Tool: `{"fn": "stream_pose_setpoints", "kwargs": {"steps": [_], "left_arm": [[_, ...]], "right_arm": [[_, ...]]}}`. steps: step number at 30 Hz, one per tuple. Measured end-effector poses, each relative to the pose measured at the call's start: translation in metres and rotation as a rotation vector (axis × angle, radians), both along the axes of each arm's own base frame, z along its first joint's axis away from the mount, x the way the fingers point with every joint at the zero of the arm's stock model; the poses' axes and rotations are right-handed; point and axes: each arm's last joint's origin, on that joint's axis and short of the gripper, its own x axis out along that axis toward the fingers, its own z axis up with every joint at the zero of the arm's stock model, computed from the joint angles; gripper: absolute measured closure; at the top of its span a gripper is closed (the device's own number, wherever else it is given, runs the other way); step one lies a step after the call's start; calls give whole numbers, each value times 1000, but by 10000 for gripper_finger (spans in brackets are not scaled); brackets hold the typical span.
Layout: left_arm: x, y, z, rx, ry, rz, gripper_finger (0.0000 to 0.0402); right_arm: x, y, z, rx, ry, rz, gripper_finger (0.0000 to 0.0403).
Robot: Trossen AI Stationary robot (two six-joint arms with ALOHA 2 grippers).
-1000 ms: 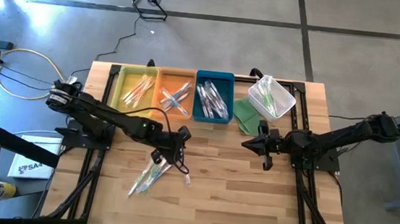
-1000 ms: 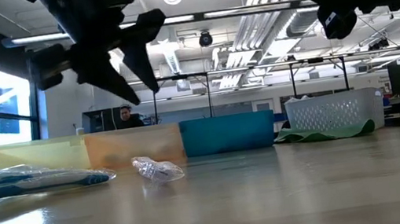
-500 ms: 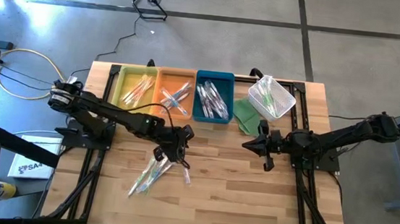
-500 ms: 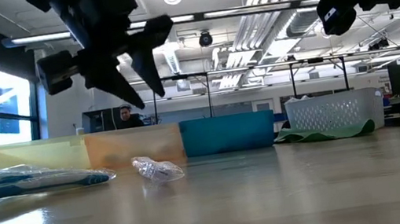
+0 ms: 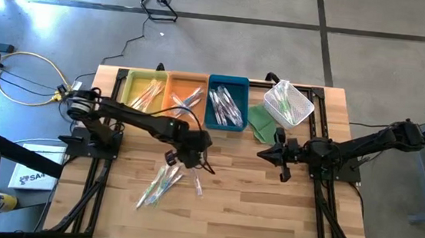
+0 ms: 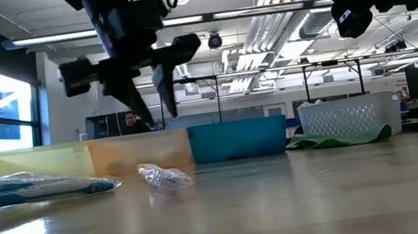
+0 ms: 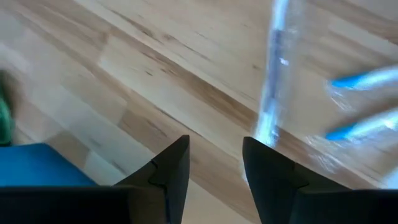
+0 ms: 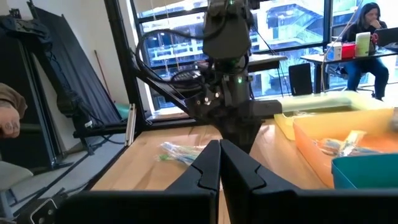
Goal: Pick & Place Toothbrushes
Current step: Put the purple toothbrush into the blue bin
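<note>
Several wrapped toothbrushes (image 5: pixel 159 184) lie flat in a loose bunch on the wooden table, and one more (image 5: pixel 194 181) lies just to their right. In the left wrist view that single toothbrush (image 7: pixel 273 93) lies beyond the fingers, with blue-handled ones (image 7: pixel 360 102) beside it. My left gripper (image 5: pixel 184 159) hangs open above the table, tipped steeply down, over the spot just beyond the single toothbrush; nothing is between its fingers (image 7: pixel 214 158). My right gripper (image 5: pixel 277 155) waits shut and level at the table's right middle.
Yellow (image 5: pixel 144 94), orange (image 5: pixel 186 99) and blue (image 5: pixel 227 102) trays with toothbrushes stand in a row at the far edge. A white mesh basket (image 5: pixel 289 103) rests on a green cloth (image 5: pixel 260 123) at the far right. The single toothbrush's crumpled, clear-wrapped end (image 6: pixel 165 176) lies mid-table.
My left gripper has moved toward the table's right edge, sinking a little, and has rolled about its own axis while staying open. The toothbrushes on the table have not moved.
</note>
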Motion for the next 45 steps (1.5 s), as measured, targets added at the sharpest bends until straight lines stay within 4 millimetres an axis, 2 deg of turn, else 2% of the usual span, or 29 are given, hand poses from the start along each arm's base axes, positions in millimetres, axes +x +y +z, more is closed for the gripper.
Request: {"fn": "stream_pose_setpoints", "kwargs": {"steps": [9,15,31,45], "left_arm": [[5,1,-13,21,43,38,258],[2,1,-22,37,127,12,258],[6,0,-20,-52,75,177,258],[8,0,-20,-72,54,210,258]], "right_arm": [[0,0,-3,-3,26,1,400],[0,0,-3,-2,27,1,400],[0,0,-3,-4,27,-1,401],[0,0,-3,-25,24,-5,401]]}}
